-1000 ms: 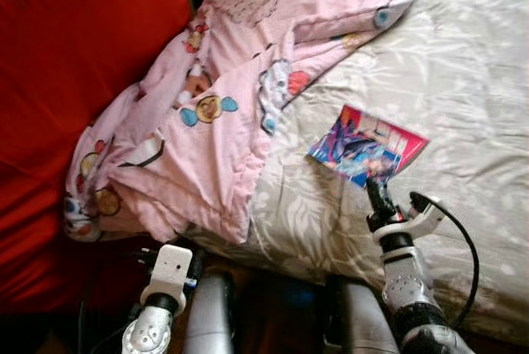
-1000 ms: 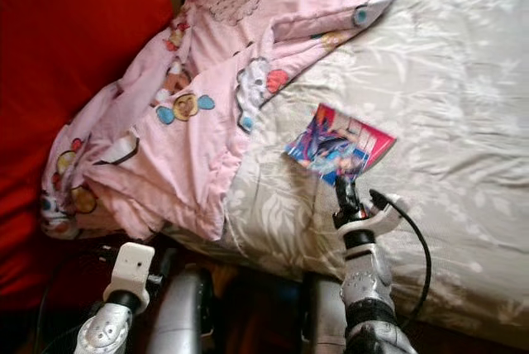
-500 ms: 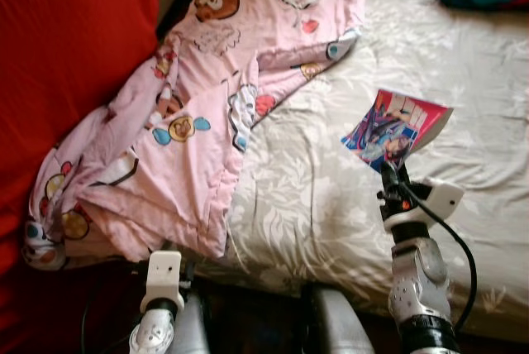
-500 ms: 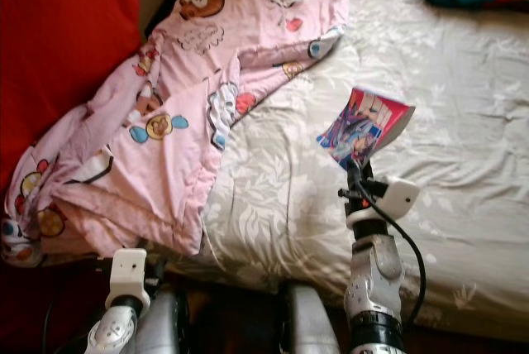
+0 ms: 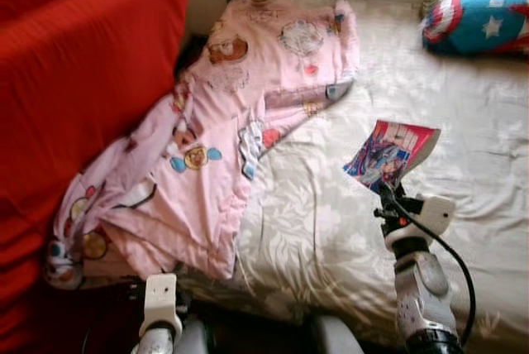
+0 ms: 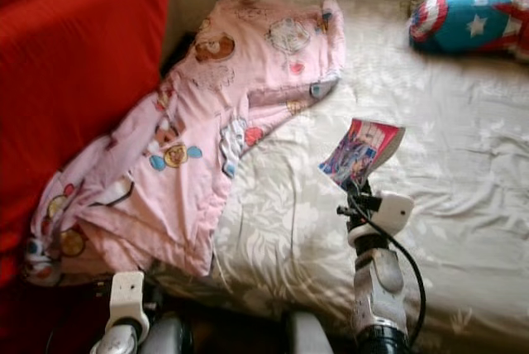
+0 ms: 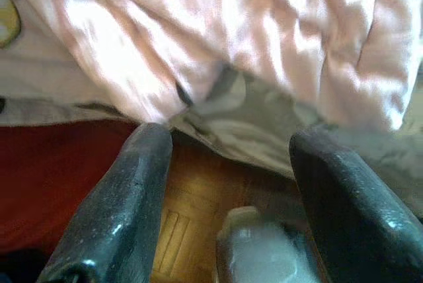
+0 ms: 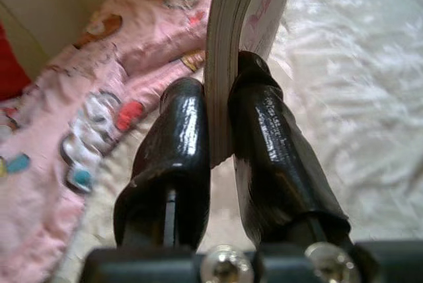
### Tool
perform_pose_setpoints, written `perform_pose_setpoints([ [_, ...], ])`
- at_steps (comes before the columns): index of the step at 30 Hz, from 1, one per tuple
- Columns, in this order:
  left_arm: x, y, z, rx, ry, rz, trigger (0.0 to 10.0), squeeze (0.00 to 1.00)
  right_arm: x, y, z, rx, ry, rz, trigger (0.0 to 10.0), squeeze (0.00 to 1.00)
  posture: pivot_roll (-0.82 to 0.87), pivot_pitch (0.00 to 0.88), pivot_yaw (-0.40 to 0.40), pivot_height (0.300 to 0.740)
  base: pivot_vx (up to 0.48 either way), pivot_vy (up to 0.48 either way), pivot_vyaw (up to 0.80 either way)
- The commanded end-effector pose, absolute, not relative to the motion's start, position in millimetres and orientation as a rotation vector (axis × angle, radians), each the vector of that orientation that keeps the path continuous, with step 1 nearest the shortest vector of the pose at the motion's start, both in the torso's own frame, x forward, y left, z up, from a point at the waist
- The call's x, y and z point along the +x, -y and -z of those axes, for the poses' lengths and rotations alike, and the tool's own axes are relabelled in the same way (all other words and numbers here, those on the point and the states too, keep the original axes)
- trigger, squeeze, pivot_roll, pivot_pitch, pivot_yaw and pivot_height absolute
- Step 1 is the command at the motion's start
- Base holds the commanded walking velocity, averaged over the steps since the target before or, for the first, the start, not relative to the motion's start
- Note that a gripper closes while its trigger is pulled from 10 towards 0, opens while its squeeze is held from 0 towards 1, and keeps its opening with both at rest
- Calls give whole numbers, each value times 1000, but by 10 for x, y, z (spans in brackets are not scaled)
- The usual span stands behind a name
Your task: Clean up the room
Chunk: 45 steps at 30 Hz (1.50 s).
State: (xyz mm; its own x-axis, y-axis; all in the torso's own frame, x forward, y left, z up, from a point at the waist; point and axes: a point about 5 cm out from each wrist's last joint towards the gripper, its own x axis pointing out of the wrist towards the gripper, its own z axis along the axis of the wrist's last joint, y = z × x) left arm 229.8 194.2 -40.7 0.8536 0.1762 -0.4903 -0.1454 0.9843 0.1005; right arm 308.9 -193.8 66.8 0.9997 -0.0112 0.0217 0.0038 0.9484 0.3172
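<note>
Nearest to us, the left gripper (image 7: 225, 197) hangs low by the bed's front edge, fingers spread wide with nothing between them; through the gap we see wood floor and the hem of the pink blanket (image 5: 223, 147) drooping over the mattress side. We log this arm as idle.

A little further out, the right gripper (image 8: 218, 144) is at work. Its two black fingers are clamped tight on the lower edge of a comic book (image 5: 390, 152), page block pinched between the pads. The book stands tilted above the bed (image 5: 314, 230), clear of the grey leaf-print sheet, colourful cover facing us.

We judge the step in hand to be the carry: the book is picked off the bed and needs a proper home. No shelf, desk or bin is in sight, so the next move calls for turning or walking to find one while keeping the grip firm; the hold is on a thin edge and the pages could fan or slip.

Beyond the book, the pink cartoon blanket lies crumpled across the bed's left half, against the red sofa (image 5: 83, 81). It looks like a later tidying item.

Farthest away, a blue star-and-shield cushion (image 5: 475, 19) rests at the head of the bed.
</note>
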Motion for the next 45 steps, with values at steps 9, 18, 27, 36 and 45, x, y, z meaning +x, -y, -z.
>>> perform_pose_setpoints([
  [9, 2308, -1978, 476, 26, -612, -213, 10000, 0, 3208, 2093, -791, 249, 48, 27, 10000, 0, -125, 0, -80, 732, 0, 0, 0],
  [18, 2224, -1974, 557, 5, -679, -233, 10000, 0, 3115, 2301, -489, 244, -121, 126, 10000, 0, -148, 0, -64, 732, 0, 0, 0],
  [27, 1976, -1947, 719, -13, -779, -216, 10000, 0, 2646, 2344, 117, 226, -423, 199, 10000, 0, -145, 0, -74, 732, 0, 0, 0],
  [36, 1750, -1895, 847, -54, -862, -199, 10000, 0, 2060, 2351, 598, 153, -743, 222, 10000, 0, -79, 0, -74, 732, 0, 0, 0],
  [45, 1667, -2030, 871, -53, -899, -214, 10000, 0, 2157, 2316, 507, 145, -613, 257, 10000, 0, -78, 0, -52, 732, 0, 0, 0],
])
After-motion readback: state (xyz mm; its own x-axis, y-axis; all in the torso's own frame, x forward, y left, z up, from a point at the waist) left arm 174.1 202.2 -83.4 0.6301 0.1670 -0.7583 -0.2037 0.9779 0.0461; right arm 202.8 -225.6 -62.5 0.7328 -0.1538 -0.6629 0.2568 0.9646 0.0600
